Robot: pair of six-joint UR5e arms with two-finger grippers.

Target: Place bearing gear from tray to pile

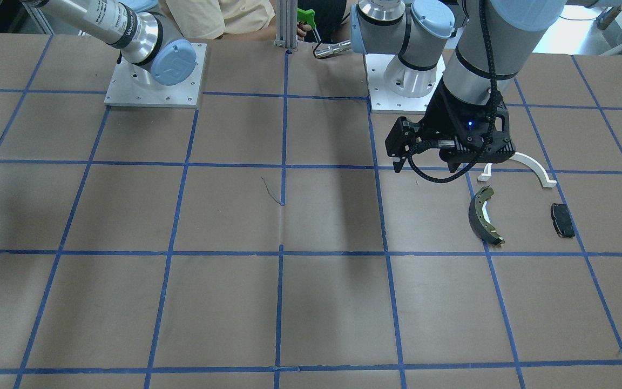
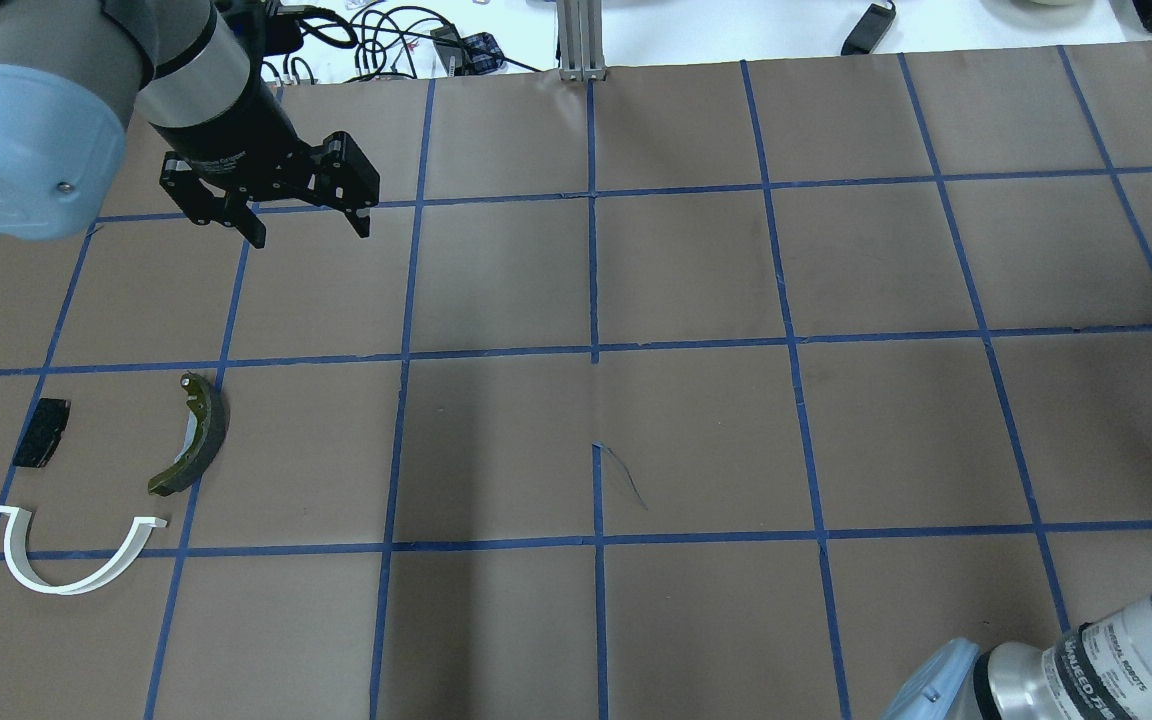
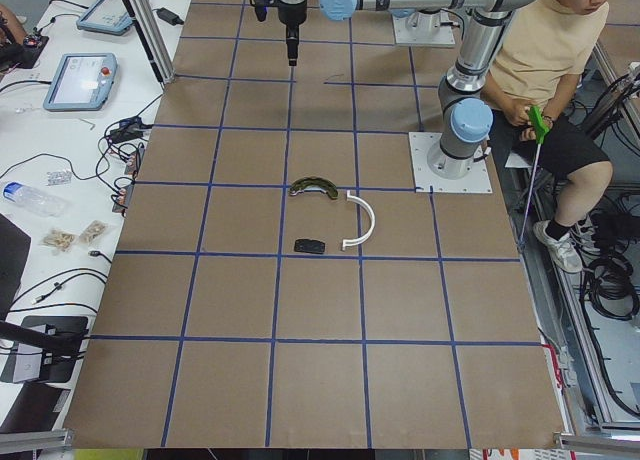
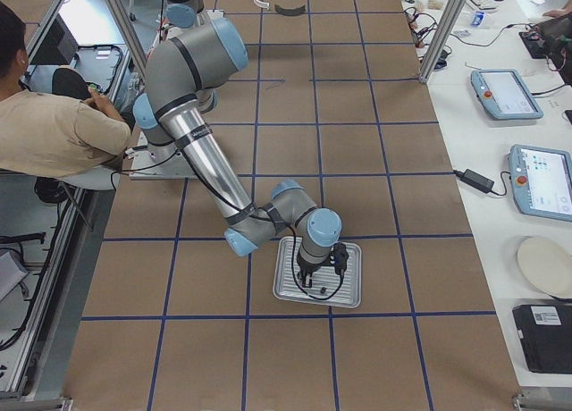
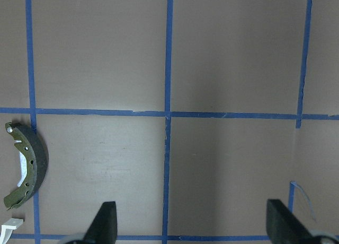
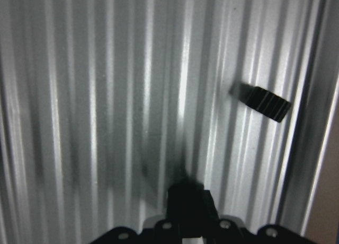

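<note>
With a small dark piece lying near a side rim of the tray [image 6: 79, 95], the pick seems under way: the right gripper [image 6: 185, 193], just closed on another, must lift it and carry it to the pile, while the left gripper [image 2: 308, 232] hovers spread wide near the pile [image 2: 198, 435] at the table's left edge.

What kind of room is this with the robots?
Probably a robotics lab: a left arm and right arm bolted to a tape-gridded table, with control tablets and cables on side benches.

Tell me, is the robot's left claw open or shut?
Open. In the left wrist view, the left gripper shows its fingers far apart, only bare table between them.
</note>
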